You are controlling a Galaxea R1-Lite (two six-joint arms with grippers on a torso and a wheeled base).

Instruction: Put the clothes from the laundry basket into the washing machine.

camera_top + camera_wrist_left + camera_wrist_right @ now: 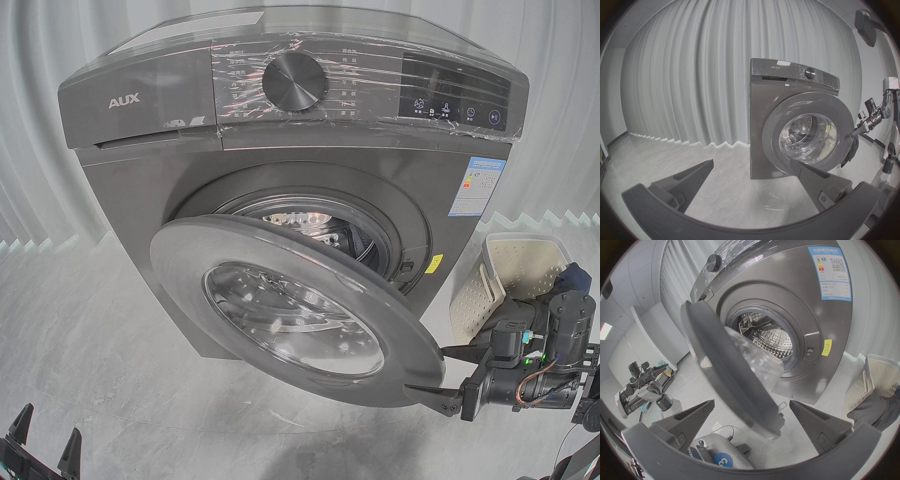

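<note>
The grey washing machine (300, 156) stands in front of me with its round door (294, 312) swung partway open and the steel drum (325, 228) bare inside. My right gripper (428, 372) is open at the door's free edge, one finger on each side of the rim (768, 421). A white perforated laundry basket (528, 265) stands to the right of the machine, with dark clothes (572, 278) hanging over its front. From the right wrist, the basket (881, 374) and the dark clothes (875, 408) lie beside the machine. My left gripper (50, 419) hangs open and holds nothing, low at the left, well away from the door.
Pleated pale curtains (693, 93) hang behind and beside the machine. Bare grey tiled floor (94, 350) stretches to the left of the machine. The open door (807, 134) juts out over the floor in front of the drum opening.
</note>
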